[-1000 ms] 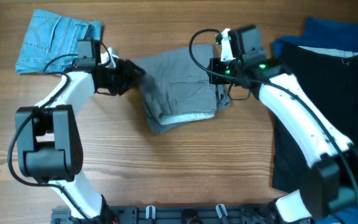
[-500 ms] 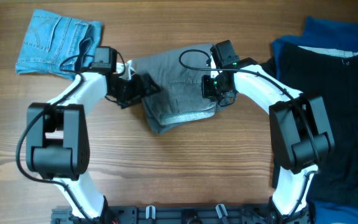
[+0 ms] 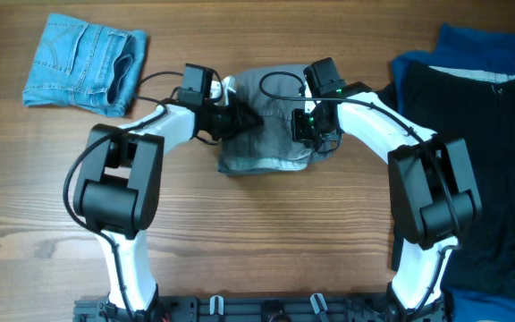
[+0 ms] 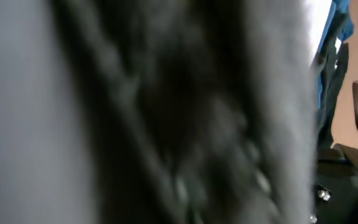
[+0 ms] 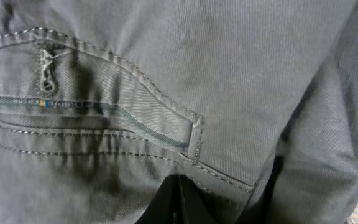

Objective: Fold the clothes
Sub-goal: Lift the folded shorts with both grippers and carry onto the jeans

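Grey shorts (image 3: 266, 150) bunched, pale edge toward robot base.

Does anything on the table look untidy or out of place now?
Yes. The grey shorts in the middle lie as a bunched bundle with uneven edges, not a flat fold. At the right, the black garment is spread out unfolded, partly over a blue garment.

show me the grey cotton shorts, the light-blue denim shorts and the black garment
grey cotton shorts (image 3: 271, 150): overhead view, lower middle of the folded fabric
light-blue denim shorts (image 3: 74, 58): overhead view, middle of the folded bundle
black garment (image 3: 508, 152): overhead view, bare fabric near the picture's right edge
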`<state>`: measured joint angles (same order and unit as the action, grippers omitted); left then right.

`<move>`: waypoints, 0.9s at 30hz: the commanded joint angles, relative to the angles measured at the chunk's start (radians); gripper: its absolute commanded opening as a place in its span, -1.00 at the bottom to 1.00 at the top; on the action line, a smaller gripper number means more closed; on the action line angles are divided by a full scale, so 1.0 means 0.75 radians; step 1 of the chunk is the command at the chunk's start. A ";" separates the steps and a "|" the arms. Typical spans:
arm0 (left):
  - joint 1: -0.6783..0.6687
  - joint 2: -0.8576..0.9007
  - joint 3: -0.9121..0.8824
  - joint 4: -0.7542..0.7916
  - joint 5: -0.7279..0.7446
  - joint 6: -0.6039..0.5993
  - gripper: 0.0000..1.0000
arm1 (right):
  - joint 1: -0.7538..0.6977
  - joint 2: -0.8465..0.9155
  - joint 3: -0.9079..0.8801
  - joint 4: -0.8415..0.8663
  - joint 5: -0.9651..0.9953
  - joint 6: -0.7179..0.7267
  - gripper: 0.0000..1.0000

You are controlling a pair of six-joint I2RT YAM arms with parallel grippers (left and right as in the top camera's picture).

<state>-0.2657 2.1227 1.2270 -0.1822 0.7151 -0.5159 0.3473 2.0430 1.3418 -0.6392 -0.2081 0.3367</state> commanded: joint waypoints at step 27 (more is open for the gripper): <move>0.769 -0.227 0.193 0.729 -0.448 -0.454 -0.92 | -0.124 -0.425 -0.016 -0.307 -0.002 -0.104 -0.92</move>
<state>0.3000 1.8450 1.3594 0.2039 0.4702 -0.6842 0.2520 1.7222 1.3289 -0.8459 -0.2153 0.2821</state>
